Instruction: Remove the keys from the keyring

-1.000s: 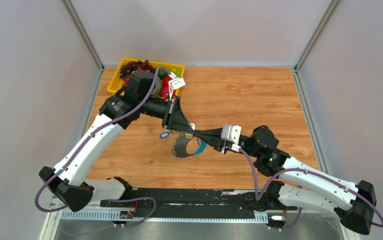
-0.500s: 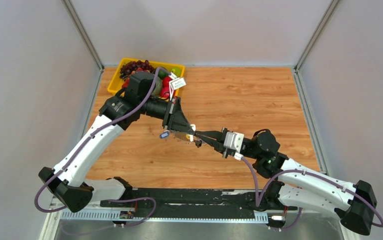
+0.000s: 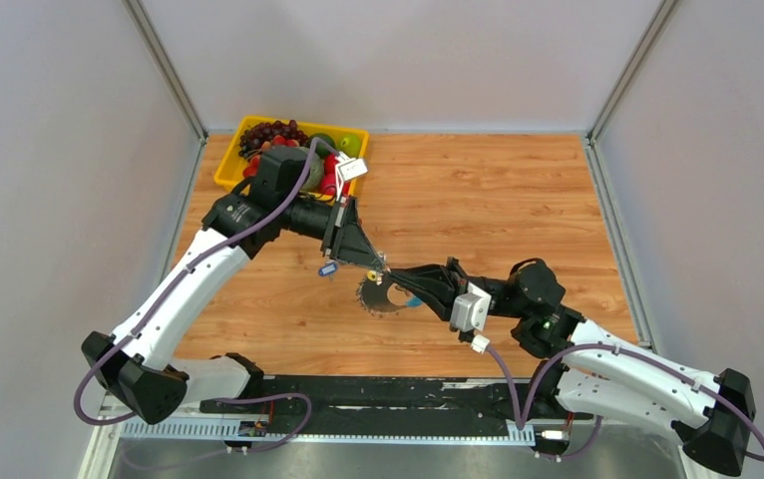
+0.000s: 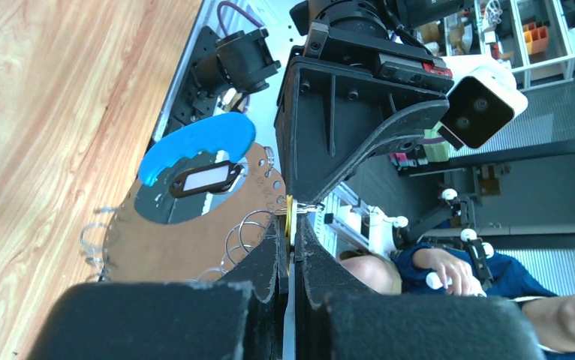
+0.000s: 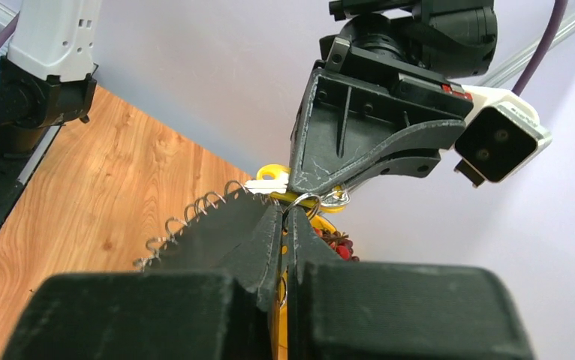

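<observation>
The keyring point(image 3: 378, 297) is a dark disc-like loop fringed with small grey metal rings point(image 3: 362, 290) and one blue strap point(image 3: 415, 300). It hangs above mid-table between both grippers. My left gripper point(image 3: 376, 265) is shut on a yellow-tagged piece at the ring's top. My right gripper point(image 3: 390, 272) meets it tip to tip. In the left wrist view my gripper point(image 4: 292, 223) pinches the yellow tag, with the keyring point(image 4: 187, 225), its strap point(image 4: 194, 141) and wire loops point(image 4: 243, 232) beside it. In the right wrist view my gripper point(image 5: 286, 214) is shut on a small silver ring at the keyring's point(image 5: 209, 225) edge.
A yellow basket point(image 3: 228, 163) of fruit stands at the back left, behind the left arm. A small blue key point(image 3: 327, 268) tag is below the left gripper. Grey walls enclose the wooden table point(image 3: 518, 200). A black rail point(image 3: 358, 394) runs along the near edge.
My right wrist has rolled and shifted a little. The keyring swung edge-on, then turned back to show its face under the fingertips. The left gripper shifted slightly.
</observation>
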